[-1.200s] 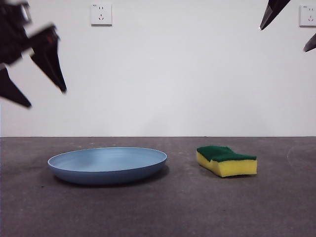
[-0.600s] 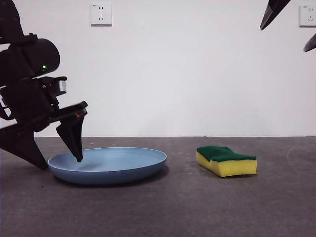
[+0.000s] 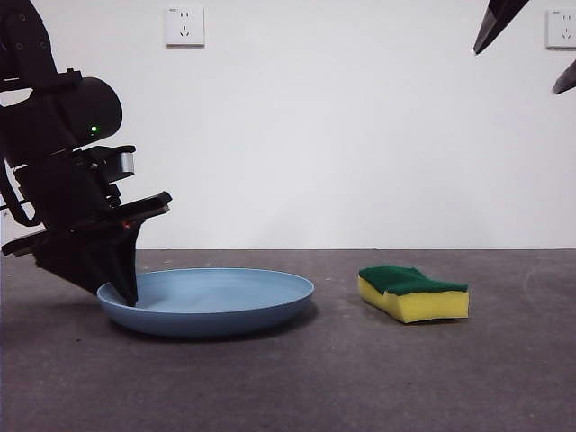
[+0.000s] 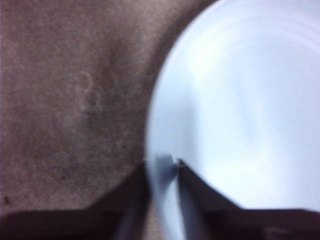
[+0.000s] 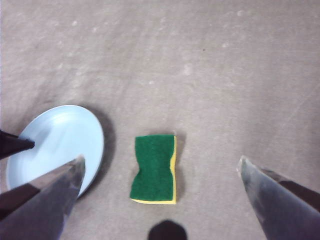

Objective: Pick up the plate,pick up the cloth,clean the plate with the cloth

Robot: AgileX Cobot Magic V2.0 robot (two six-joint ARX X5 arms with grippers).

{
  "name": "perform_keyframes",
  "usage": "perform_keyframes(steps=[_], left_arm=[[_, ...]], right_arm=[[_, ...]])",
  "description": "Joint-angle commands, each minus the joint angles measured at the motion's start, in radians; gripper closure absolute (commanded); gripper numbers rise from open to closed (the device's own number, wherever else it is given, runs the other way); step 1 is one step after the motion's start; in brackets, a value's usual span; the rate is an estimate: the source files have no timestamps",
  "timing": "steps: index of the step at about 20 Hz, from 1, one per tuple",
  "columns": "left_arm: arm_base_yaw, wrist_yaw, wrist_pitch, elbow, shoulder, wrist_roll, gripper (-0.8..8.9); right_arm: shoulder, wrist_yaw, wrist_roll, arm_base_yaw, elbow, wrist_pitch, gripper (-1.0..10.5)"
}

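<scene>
The left gripper (image 3: pixel 124 292) is down at the left edge of the plate (image 3: pixel 216 301), its jaws closing around the rim, one inside and one outside, as the left wrist view confirms (image 4: pixel 162 167). The plate rests on the dark table (image 3: pixel 297 387), with the cloth (image 3: pixel 414 292), a yellow sponge with a green top, lying flat to its right, apart from it. The right gripper (image 5: pixel 160 172) hangs high above the sponge, jaws spread wide and holding nothing.

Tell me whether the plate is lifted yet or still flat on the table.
Still on the table: the plate sits level on the dark surface, while the left gripper is closing around its rim.
</scene>
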Motion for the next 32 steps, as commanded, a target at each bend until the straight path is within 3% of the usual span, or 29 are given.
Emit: perform_keyframes(steps=[1,8,12,17,22,26,30,32], left_arm=[[-0.004,0.005,-0.026,0.037,-0.034,0.013,8.2],[-0.01,0.004,-0.224,0.233,-0.155,0.067,8.2],[-0.014,0.004,-0.268,0.306,-0.212,0.086,8.2],[-0.018,0.004,-0.304,0.33,-0.225,0.09,8.2],[-0.018,0.004,-0.311,0.33,-0.225,0.1,8.2],[-0.018,0.004,-0.311,0.33,-0.225,0.111,8.2],[-0.018,0.004,-0.31,0.33,-0.225,0.116,8.2],[-0.018,0.003,-0.31,0.33,-0.225,0.116,8.21]], right_arm=[[0.003,-0.003,0.002,0.018,0.003,0.019,4.1],[0.122,0.012,-0.002,0.18,0.026,0.057,4.1],[0.308,0.139,-0.058,0.273,0.072,0.057,4.2],[0.525,0.216,-0.1,0.305,0.126,0.063,4.2],[0.649,0.219,-0.114,0.298,0.126,0.065,4.2],[0.697,0.218,-0.114,0.297,0.126,0.072,5.3],[0.707,0.217,-0.114,0.296,0.126,0.071,7.0],[0.707,0.217,-0.114,0.296,0.126,0.068,8.4]])
